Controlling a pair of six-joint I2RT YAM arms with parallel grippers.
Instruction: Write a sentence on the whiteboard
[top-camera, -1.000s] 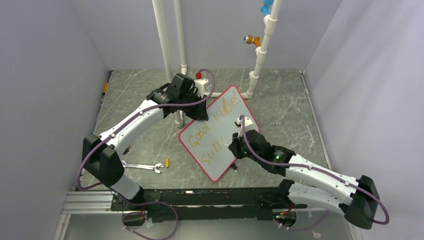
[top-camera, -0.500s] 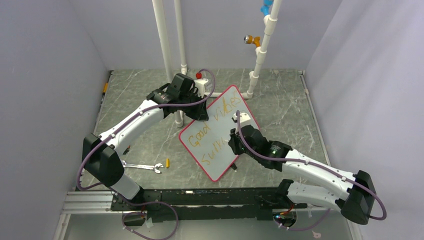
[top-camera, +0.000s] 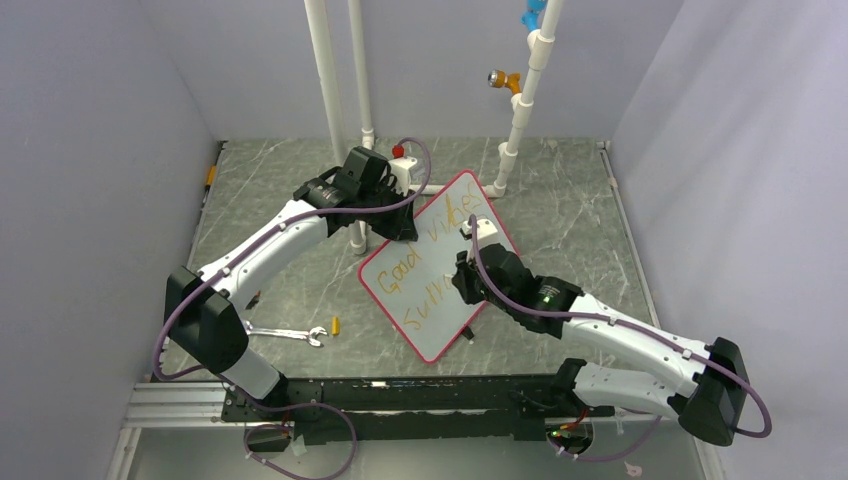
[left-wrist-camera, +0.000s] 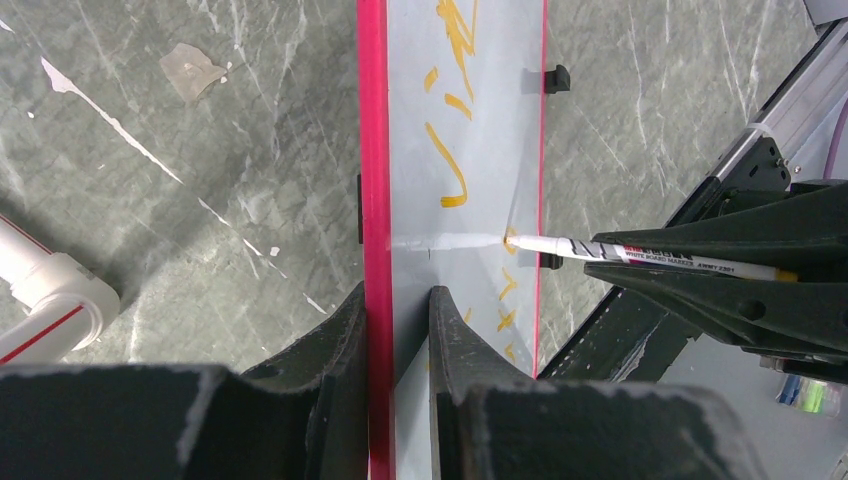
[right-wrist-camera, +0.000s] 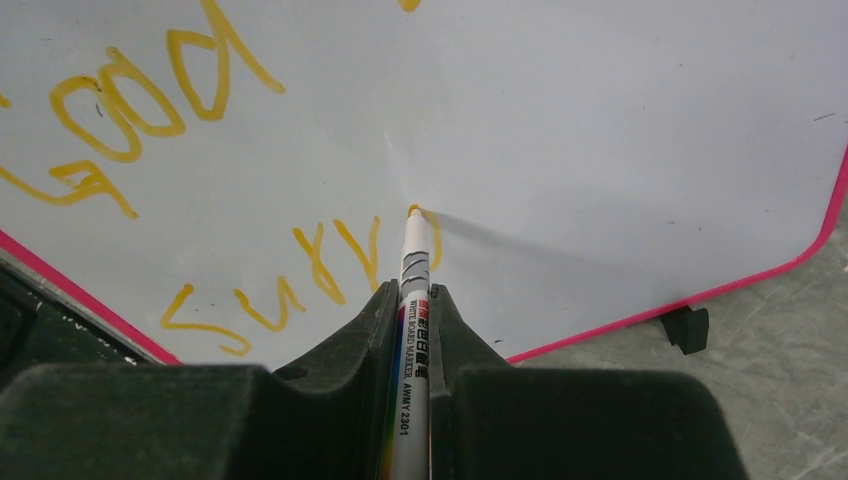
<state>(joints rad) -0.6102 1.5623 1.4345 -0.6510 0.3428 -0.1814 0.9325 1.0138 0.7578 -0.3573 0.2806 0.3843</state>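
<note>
The whiteboard (top-camera: 432, 335) lies at an angle mid-table, pale with a pink rim. My left gripper (top-camera: 405, 232) is shut on its upper left edge; in the left wrist view the two fingers (left-wrist-camera: 350, 325) clamp the rim (left-wrist-camera: 373, 150). My right gripper (top-camera: 462, 283) hovers over the board's lower half, shut on a white board marker (right-wrist-camera: 414, 265). The marker's orange tip touches the surface just right of the second line. The sentence (right-wrist-camera: 130, 100) is orange-yellow handwriting in two lines, "Good vibes" above and letters like "Sury" (right-wrist-camera: 290, 280) below.
A metal wrench (top-camera: 285, 333) and a small orange piece (top-camera: 336, 325) lie left of the board. White pipes (top-camera: 330, 90) stand behind, another (top-camera: 525, 100) with an orange valve (top-camera: 503, 80). Purple walls close both sides. A black board foot (right-wrist-camera: 687, 328) shows.
My right arm has shifted slightly up and left over the board with the marker, which now rests at the end of the second line. The left arm and the board have stayed put.
</note>
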